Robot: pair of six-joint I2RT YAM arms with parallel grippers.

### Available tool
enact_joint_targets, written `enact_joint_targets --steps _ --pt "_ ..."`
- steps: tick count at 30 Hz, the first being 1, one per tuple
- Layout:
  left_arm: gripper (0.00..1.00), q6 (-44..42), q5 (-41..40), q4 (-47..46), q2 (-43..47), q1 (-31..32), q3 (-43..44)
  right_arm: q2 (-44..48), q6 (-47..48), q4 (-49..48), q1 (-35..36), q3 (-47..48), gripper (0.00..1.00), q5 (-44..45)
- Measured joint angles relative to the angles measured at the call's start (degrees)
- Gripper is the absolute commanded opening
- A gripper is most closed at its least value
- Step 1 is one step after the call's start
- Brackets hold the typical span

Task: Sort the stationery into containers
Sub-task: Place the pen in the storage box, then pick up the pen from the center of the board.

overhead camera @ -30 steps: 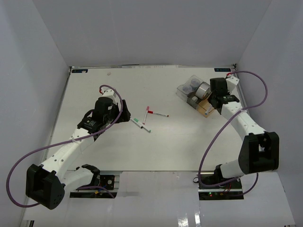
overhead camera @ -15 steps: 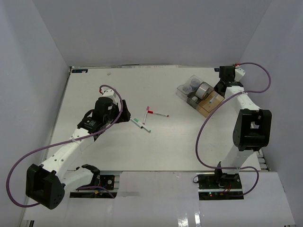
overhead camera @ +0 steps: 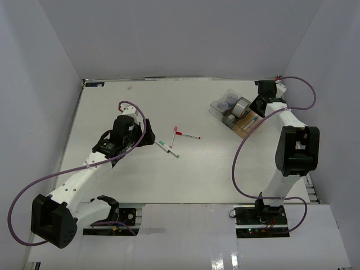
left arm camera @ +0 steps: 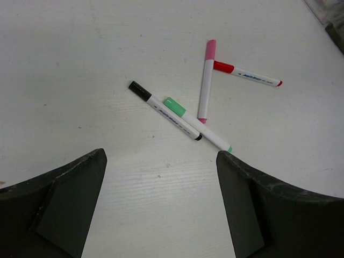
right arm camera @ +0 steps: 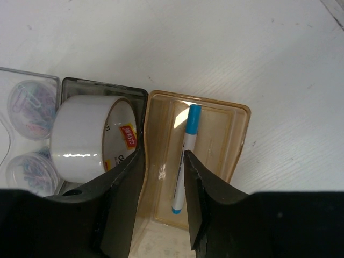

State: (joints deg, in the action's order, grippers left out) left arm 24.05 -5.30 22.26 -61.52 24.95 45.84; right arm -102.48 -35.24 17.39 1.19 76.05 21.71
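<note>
Blue marker (right arm camera: 184,156) lying flat inside amber bin (right arm camera: 242,129) near far right corner, right gripper (right arm camera: 163,161) just above, fingers slightly parted and empty; four loose markers (left arm camera: 185,115) mid-worktop beneath wide-spread left gripper (left arm camera: 161,161), probably best taken singly, outlying red marker (left arm camera: 247,75) first.

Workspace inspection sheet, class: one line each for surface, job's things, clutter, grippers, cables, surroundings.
Surface: white table.
Job's things: black-capped marker, green-capped marker, pink-capped marker and red-capped marker loose mid-table; blue-capped marker in amber bin; tape roll in grey bin; two round tubs in clear bin.
Clutter: nothing seen.
Grippers: left gripper open, above the loose markers; right gripper slightly open over the bins, holding nothing.
Cables: purple cable looping off each arm.
Surroundings: plain white walls on three sides.
</note>
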Motion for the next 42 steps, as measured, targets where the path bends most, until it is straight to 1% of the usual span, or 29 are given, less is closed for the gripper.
enact_joint_targets --steps 2,5,6,8,10,14,18,22,29,34,42 --pt "0.94 0.0 0.0 0.0 0.0 0.0 0.0 0.3 1.6 -1.4 0.0 -0.8 0.44 -2.1" --pt "0.94 0.0 0.0 0.0 0.0 0.0 0.0 2.3 6.5 -4.3 0.6 -3.6 0.5 -7.3" --pt "0.94 0.0 0.0 0.0 0.0 0.0 0.0 3.5 9.2 -5.7 1.2 -5.0 0.55 -9.6" --pt "0.94 0.0 0.0 0.0 0.0 0.0 0.0 5.9 14.7 -7.2 3.4 -6.7 0.58 -14.3" --pt "0.94 0.0 0.0 0.0 0.0 0.0 0.0 8.0 21.4 -8.6 7.2 -7.3 0.63 -18.5" --pt "0.94 0.0 0.0 0.0 0.0 0.0 0.0 9.1 36.3 -9.8 17.5 -6.4 0.64 -24.6" --pt "0.94 0.0 0.0 0.0 0.0 0.0 0.0 6.0 45.0 -8.0 23.8 -3.6 0.64 -29.6" --pt "0.94 0.0 0.0 0.0 0.0 0.0 0.0 0.0 51.5 -5.1 27.5 0.8 0.64 -32.5" --pt "0.94 -0.1 0.0 0.0 0.0 0.0 0.0 -9.9 58.6 1.3 32.3 9.1 0.64 -34.3" --pt "0.94 -0.1 0.0 0.0 0.0 0.0 0.0 -13.4 60.8 3.6 34.4 10.9 0.63 -35.4" --pt "0.94 -0.1 0.0 0.0 0.0 0.0 0.0 -17.3 62.8 6.2 35.0 13.3 0.56 -35.1"
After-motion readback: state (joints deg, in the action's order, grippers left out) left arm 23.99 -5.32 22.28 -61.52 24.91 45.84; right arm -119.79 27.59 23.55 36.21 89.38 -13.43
